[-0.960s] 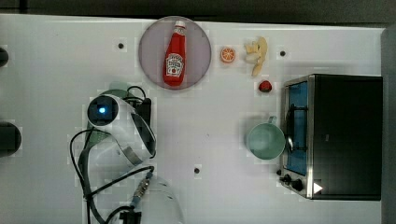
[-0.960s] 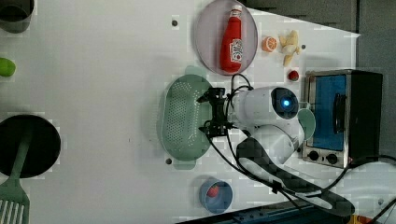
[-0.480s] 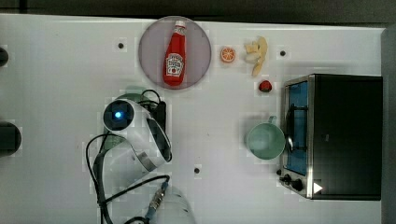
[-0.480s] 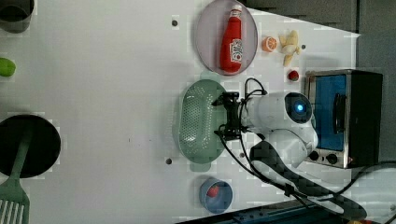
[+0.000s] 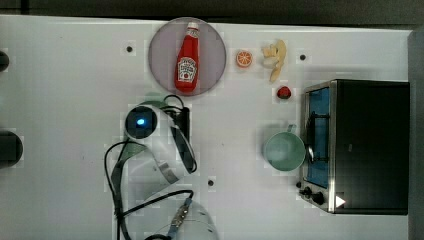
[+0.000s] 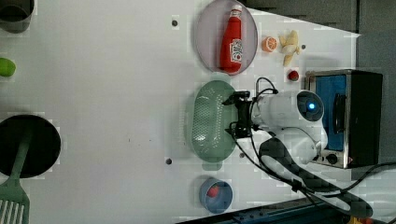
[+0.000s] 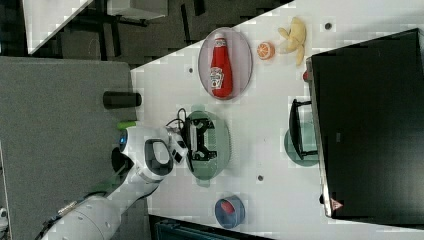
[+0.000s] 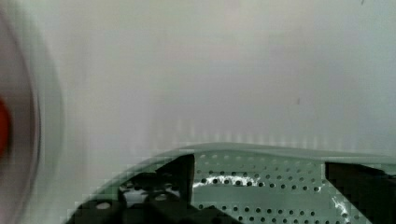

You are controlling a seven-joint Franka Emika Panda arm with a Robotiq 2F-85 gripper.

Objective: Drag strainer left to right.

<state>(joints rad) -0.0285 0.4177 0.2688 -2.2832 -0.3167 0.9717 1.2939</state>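
Top view: we list a white desk point(image 5: 60, 100) carrying a round plate point(image 5: 165, 45) with a ketchup bottle point(image 5: 187, 59) lying on it, an orange slice point(image 5: 244, 58), a banana point(image 5: 276, 57), a small red item point(image 5: 284, 92), a teal cup point(image 5: 284, 151) and a black toaster oven point(image 5: 370, 145). The arm's white wrist covers most of the strainer point(image 5: 152, 97), of which we see a pale green edge just below the plate.

Left view: we record the strainer point(image 6: 208, 122) lying between the plate point(image 6: 205, 32) and a small blue bowl point(image 6: 215, 195). The hand point(image 6: 237, 114) sits at the strainer's rim on the left view's right, fingers spread wide, nothing clamped between them.

Right view: we note the hand point(image 7: 202, 140) reaching over the strainer point(image 7: 220, 145), its fingers wide apart across the bowl.

Wrist view: we see the perforated strainer point(image 8: 261, 184) bowl between two dark fingers point(image 8: 180, 175) set far apart, with bare desk point(image 8: 210, 70) beyond it.
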